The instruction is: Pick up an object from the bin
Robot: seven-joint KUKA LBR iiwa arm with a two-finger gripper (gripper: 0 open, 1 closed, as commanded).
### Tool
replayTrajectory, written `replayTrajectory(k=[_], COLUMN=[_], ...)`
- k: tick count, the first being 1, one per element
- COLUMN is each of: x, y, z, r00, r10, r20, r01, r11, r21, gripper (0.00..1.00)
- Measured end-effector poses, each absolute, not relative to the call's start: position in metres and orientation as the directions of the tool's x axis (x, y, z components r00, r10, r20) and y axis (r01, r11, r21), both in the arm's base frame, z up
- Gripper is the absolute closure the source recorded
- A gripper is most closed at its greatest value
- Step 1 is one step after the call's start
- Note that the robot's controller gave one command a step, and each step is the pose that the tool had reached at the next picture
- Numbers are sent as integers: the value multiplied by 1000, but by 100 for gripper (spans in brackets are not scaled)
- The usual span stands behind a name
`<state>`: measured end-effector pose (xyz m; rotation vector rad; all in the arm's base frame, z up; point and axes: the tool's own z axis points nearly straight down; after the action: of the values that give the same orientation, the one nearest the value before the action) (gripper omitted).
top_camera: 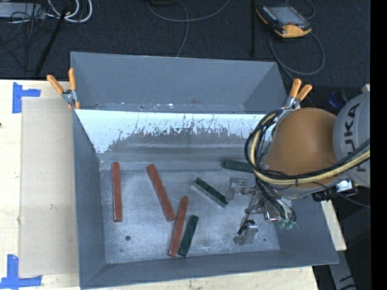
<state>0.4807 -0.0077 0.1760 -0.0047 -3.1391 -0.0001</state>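
Observation:
My gripper (pixel 245 231) hangs low over the bin floor near the front right, below the orange wrist cover. Nothing shows in it. To its upper left lies a short dark green bar (pixel 211 193), set diagonally. A second dark green bar (pixel 237 165) lies further back, partly hidden behind the cables. Left of the gripper, a third dark green bar (pixel 188 235) rests against a red-brown bar (pixel 179 225) near the front wall.
Two more red-brown bars lie on the left half of the floor, one upright-looking strip (pixel 116 192) and one slanted (pixel 161 192). The arm and its cable loops cover the bin's right side.

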Motion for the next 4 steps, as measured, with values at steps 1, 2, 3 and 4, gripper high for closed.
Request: replayTrajectory(k=[1, 2, 3, 4], x=[549, 516, 495, 543], y=[51, 16, 77, 18], z=[99, 68, 86, 71], r00=[-999, -858, -907, -754], r10=[-48, -513, -422, -657], r20=[1, 5, 2, 0], r01=[-48, -513, -422, -657], r11=[999, 858, 907, 754], r21=[3, 2, 4, -2], gripper=[0, 0, 0, 0])
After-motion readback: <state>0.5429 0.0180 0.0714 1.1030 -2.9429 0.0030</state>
